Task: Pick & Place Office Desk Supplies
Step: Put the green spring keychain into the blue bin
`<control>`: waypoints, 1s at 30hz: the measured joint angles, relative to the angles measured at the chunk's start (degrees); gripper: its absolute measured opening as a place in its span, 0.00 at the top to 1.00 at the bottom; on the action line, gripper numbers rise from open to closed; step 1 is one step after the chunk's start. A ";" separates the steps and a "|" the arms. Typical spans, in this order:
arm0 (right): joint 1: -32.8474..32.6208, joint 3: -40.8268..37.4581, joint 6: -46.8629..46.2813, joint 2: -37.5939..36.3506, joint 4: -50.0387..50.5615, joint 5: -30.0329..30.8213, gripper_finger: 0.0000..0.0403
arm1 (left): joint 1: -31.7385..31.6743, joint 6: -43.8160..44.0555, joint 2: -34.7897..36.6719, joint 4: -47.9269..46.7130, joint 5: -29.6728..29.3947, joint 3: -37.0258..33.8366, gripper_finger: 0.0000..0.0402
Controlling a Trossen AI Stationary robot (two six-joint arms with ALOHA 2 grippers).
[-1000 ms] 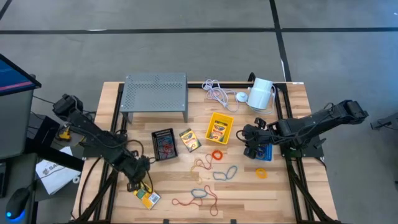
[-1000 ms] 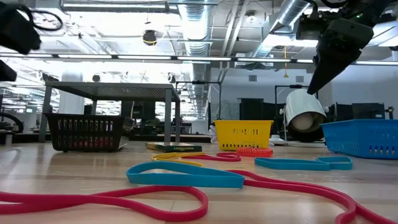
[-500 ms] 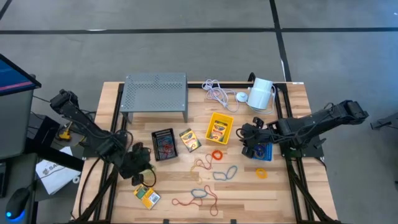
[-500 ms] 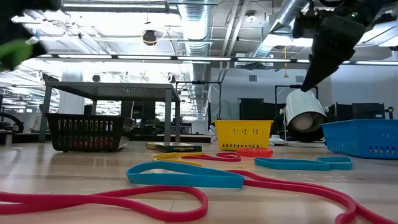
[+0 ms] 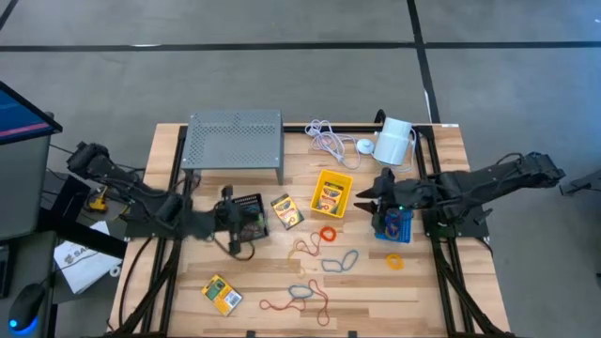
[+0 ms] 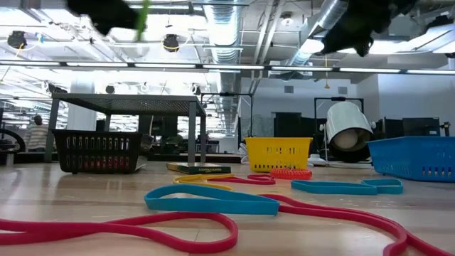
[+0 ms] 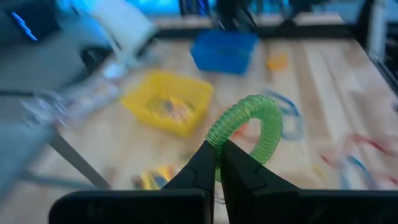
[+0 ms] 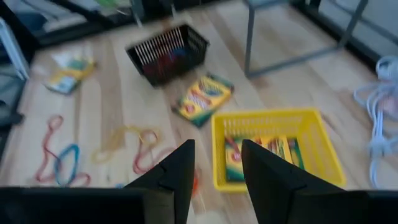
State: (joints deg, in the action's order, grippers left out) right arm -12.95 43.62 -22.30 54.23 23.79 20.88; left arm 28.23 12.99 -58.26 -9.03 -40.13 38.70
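Note:
My left gripper hovers by the black bin, on its left, shut on a green rubber-band loop. In the low view the band shows as a green streak high above the table. My right gripper is open in the air between the yellow bin and the blue bin, holding nothing. One crayon box lies flat beside the black bin, another near the near-left edge. Loose bands lie on the wood. My left gripper pinches the green rubber band at one end of its loop between the two shut fingers. The rest of the loop stands out past the fingertips in an open curl. The band is lifted clear of the table.
The black bin holds red bands, and the yellow bin holds crayon boxes. A grey perforated stand, a white cable and a white cylinder stand along the far edge. Red, blue and orange bands lie scattered over the near middle.
My left gripper has risen from beside the near-left crayon box and swung toward the far right, to the black bin, carrying the green band. My right gripper has lifted and shifted a little toward the yellow bin. Nothing on the table has moved.

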 joint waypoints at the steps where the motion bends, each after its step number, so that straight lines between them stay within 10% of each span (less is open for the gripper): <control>1: 0.00 0.01 0.33 -0.72 -0.74 0.02 0.68 | -1.83 -2.98 0.00 2.32 0.55 0.00 0.99; 13: 0.00 0.00 7.90 -0.75 -11.45 -0.01 0.68 | -25.81 -16.97 -9.11 28.49 34.94 0.00 0.99; 30: 6.09 0.02 13.78 10.80 -31.95 -1.65 0.60 | -35.17 -17.48 -20.36 44.81 48.62 -0.04 0.99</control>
State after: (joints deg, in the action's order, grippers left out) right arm -6.86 43.64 -8.53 65.03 -8.16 19.23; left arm -6.94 -4.49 -78.62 35.78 8.48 38.66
